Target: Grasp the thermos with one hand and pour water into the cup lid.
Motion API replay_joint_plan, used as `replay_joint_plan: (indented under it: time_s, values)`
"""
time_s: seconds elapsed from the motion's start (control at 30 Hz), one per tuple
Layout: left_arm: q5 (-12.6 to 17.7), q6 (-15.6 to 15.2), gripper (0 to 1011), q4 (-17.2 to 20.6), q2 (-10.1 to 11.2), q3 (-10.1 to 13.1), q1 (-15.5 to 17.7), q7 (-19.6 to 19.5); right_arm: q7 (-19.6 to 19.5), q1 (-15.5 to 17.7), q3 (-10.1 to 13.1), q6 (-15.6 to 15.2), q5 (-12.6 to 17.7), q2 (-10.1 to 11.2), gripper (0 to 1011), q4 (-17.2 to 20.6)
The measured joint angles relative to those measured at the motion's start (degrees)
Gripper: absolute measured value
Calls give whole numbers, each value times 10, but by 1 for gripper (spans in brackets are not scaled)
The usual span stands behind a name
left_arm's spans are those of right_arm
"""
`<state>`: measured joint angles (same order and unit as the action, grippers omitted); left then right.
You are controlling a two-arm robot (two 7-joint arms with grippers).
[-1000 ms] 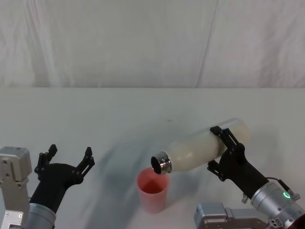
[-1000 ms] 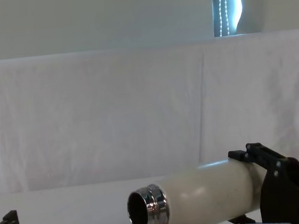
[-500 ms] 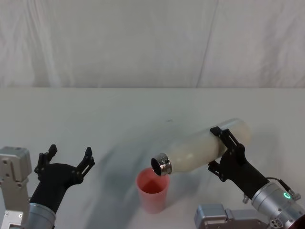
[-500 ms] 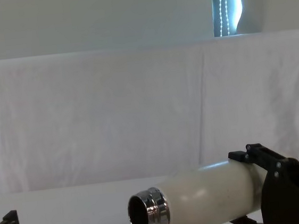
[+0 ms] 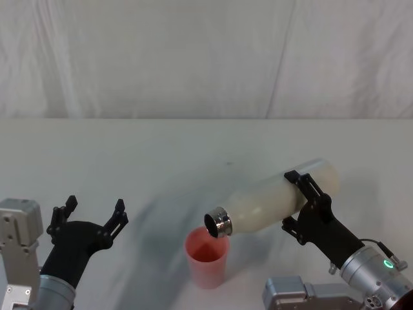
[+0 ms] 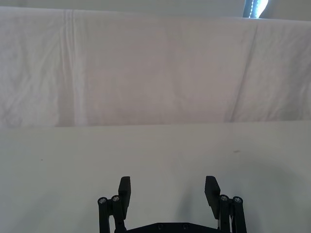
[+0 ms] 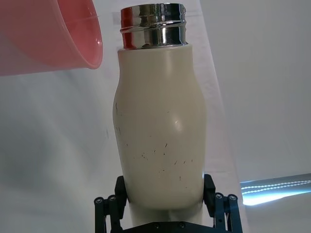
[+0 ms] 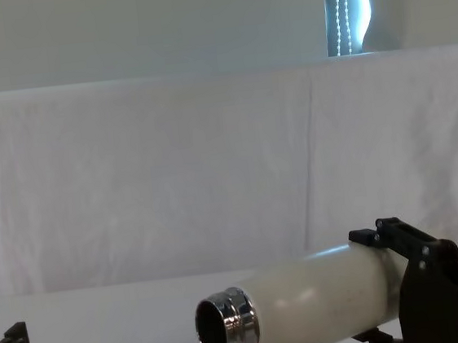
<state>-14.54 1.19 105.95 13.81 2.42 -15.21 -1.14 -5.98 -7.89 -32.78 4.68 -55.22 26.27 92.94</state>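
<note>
Over the last second your thermos (image 5: 274, 201) tips a little further: its steel mouth sinks slightly in the chest view and edges lower toward the pink cup lid (image 5: 207, 258) in the head view. The change is small, so you are in the pouring step itself, deepening the tilt bit by bit. No stream of water is visible at the mouth, so I judge the pour has either not started or is too thin to see.

Starting at your left: the left pincer (image 5: 88, 217) sits parked low over the white surface (image 5: 161, 155), well apart from the cup lid, and has not moved. Its fingers (image 6: 125, 187) stand wide apart with nothing between them.

In the middle, the cup lid stands upright on the surface. The thermos mouth hangs just above its rim on the right side, close but seemingly not touching. From the right wrist view the cup lid's rim (image 7: 92, 46) lies just beside the steel neck.

On your right, the right pincer (image 5: 303, 203) is clamped around the thermos near its base, one finger on each side of the body, with the bottle running down and leftward toward the cup lid. The neck and front part of the thermos lie between that grip and the cup lid.
</note>
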Motion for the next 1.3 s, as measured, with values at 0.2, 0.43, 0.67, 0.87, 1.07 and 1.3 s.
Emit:
replay_joint_plan:
  time_s: [0.2,0.43,0.67,0.87,1.07,1.3]
  values:
    - [0,0,1001,0,0,0,0,0,0,-2,0,0,0,0,955,0]
    - [0,0,1001,0,0,0,0,0,0,-3,-1,-1,-1,1,955,-1]
    - [0,0,1001,0,0,0,0,0,0,-4,-1,-1,-2,2,955,-1]
    - [0,0,1001,0,0,0,0,0,0,-5,-2,-2,-3,2,955,-2]
    - [0,0,1001,0,0,0,0,0,0,-6,-1,-2,-3,3,955,-2]
    - [0,0,1001,0,0,0,0,0,0,-6,-1,-2,-3,3,955,-2]
